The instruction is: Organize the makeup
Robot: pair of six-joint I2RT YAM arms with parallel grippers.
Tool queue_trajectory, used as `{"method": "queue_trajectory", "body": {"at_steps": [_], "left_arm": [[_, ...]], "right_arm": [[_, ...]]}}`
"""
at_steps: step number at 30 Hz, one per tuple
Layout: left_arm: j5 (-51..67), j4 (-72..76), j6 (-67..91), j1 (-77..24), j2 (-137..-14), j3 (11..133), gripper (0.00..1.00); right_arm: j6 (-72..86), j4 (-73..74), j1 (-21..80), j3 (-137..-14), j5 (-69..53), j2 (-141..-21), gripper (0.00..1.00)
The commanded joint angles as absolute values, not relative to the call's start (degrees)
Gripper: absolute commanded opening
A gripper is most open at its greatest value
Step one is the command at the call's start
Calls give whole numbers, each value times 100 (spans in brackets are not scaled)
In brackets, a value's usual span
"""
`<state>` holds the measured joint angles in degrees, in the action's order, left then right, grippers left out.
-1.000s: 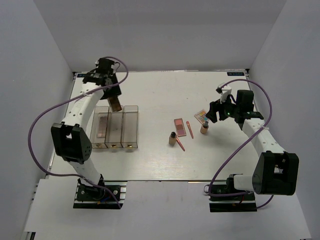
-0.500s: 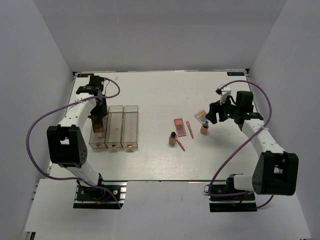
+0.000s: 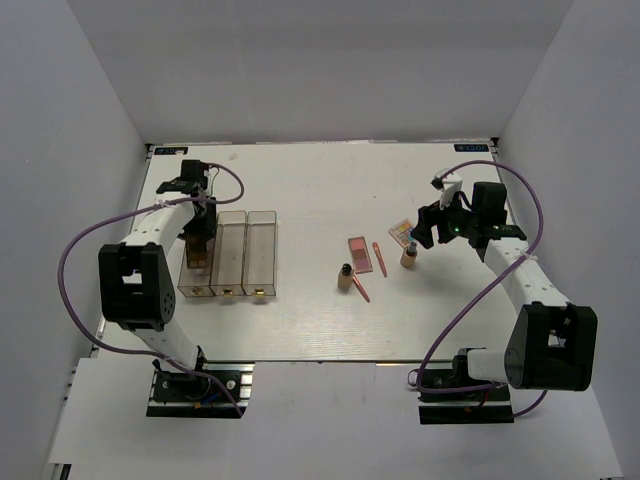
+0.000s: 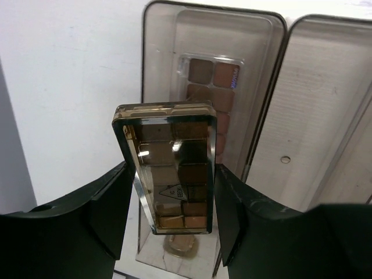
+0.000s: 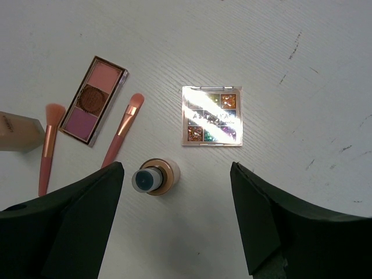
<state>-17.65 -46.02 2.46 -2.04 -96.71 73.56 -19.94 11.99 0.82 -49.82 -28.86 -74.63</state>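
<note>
- The left gripper point(image 4: 171, 200) is closed partway onto a brown palette point(image 4: 168, 168), with its black fingers pressed against the two long sides.
- This palette is a flat rectangle with a glossy, gold-rimmed clear lid over rows of brown and tan pans.
- Its long axis runs along the slot beneath it. It hangs over the middle of the leftmost slot of the clear box point(image 3: 245, 250), close to the left edge of the counter point(image 3: 300, 180). I cannot tell whether its lower end touches the box floor.
- A second brown palette point(image 4: 209, 87) lies flat beneath it in the same slot, also lengthwise.
- The right gripper point(image 5: 174, 192) is spread wide and holds nothing. It hangs above a round tan bottle point(image 5: 156, 177) that stands upright with its dark cap up, towards the right edge of the counter.
- Near that bottle a square multicolour palette point(image 5: 212, 115) lies flat, its pans glittery under a shiny lid.
- A pink palette point(image 5: 93, 100), oblong with three pans, lies slantwise between two thin pink brushes point(image 5: 123, 129), which are angled much the same way.
- A second tan bottle point(image 5: 17, 132) sits just past the outer brush.
</note>
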Motion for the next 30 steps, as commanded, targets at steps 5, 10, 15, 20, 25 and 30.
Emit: {"method": "queue_trajectory", "body": {"at_steps": [5,10,15,20,25,30], "left_arm": [[-1397,-4333,114,-193,-9545,7119,67],[-1529,-4359,228,-193,-9387,7066,74],[-1608,-4438,343,-193,-9211,7242,78],[-1512,-4413,755,-246,-8835,7576,85],[-714,-3826,1397,-246,-8271,7515,88],[198,-3235,2090,-246,-7657,7015,98]], "right_arm": [[-2136,1213,79,-5291,-2962,-7550,82],[-2232,1301,70,-5431,-3242,-7611,89],[-2540,1415,97,-5598,-3629,-7620,89],[-2795,1564,263,-5906,-3858,-7664,89],[-2664,1854,719,-6459,-3762,-8129,89],[-1901,2013,1353,-7047,-3088,-8735,89]]}}
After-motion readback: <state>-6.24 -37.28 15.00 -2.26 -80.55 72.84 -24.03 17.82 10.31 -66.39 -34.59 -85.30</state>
